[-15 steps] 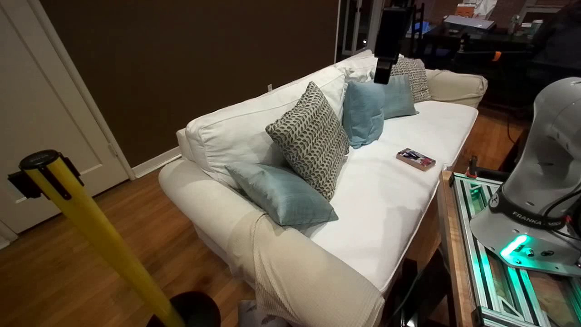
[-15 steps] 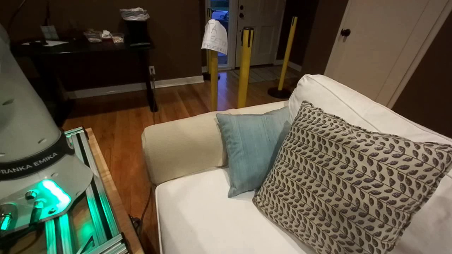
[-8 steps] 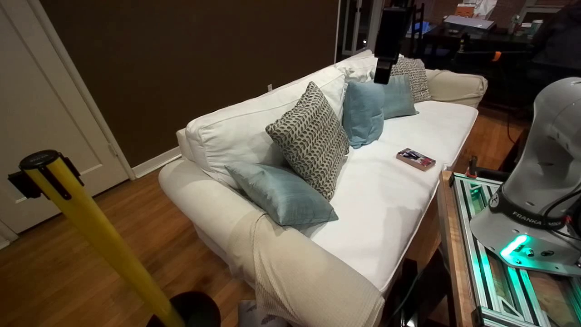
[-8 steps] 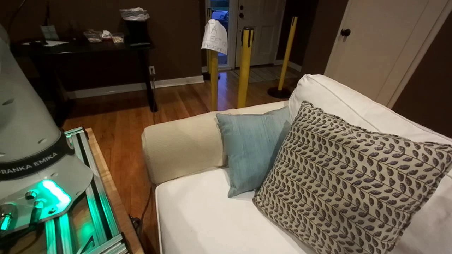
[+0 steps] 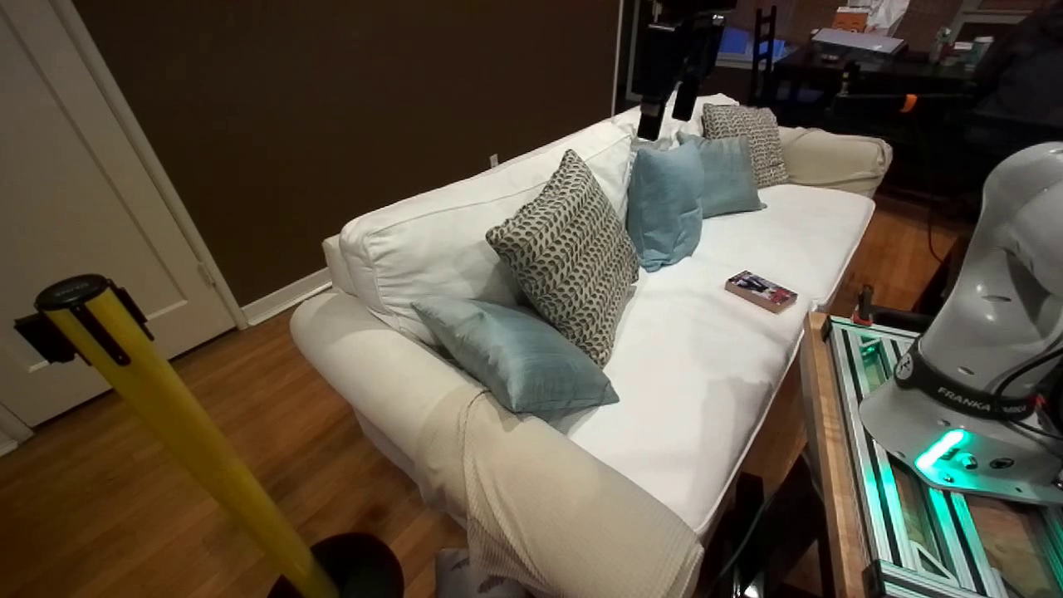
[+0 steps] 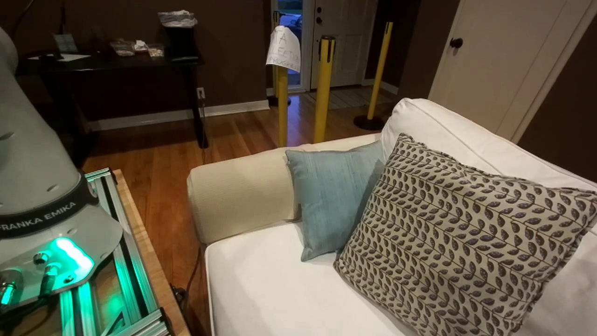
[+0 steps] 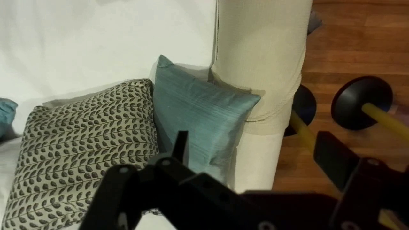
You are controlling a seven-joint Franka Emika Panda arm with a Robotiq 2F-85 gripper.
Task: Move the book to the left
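The book (image 5: 761, 291) lies flat on the white sofa seat in an exterior view, near the seat's front edge. Its cover has reddish-pink, dark and pale patches. It is out of view in the wrist view and in the exterior view that shows the near pillows. My gripper (image 5: 668, 115) hangs in the air, well above the book in that picture and in front of the sofa back. In the wrist view my gripper (image 7: 252, 148) is open with nothing between its fingers. It looks down over a light-blue pillow (image 7: 201, 108) and the sofa arm (image 7: 258, 54).
A grey leaf-patterned cushion (image 5: 573, 257) and light-blue pillows (image 5: 664, 208) lean along the sofa back. The white seat (image 5: 689, 374) runs beside the robot's table (image 5: 822, 415). Yellow posts (image 6: 323, 88) stand on the floor beyond the sofa arm (image 6: 247, 196).
My gripper has swung a little to the left in an exterior view and turned, so both fingers now show apart. The arm has shifted slightly. The book has not moved.
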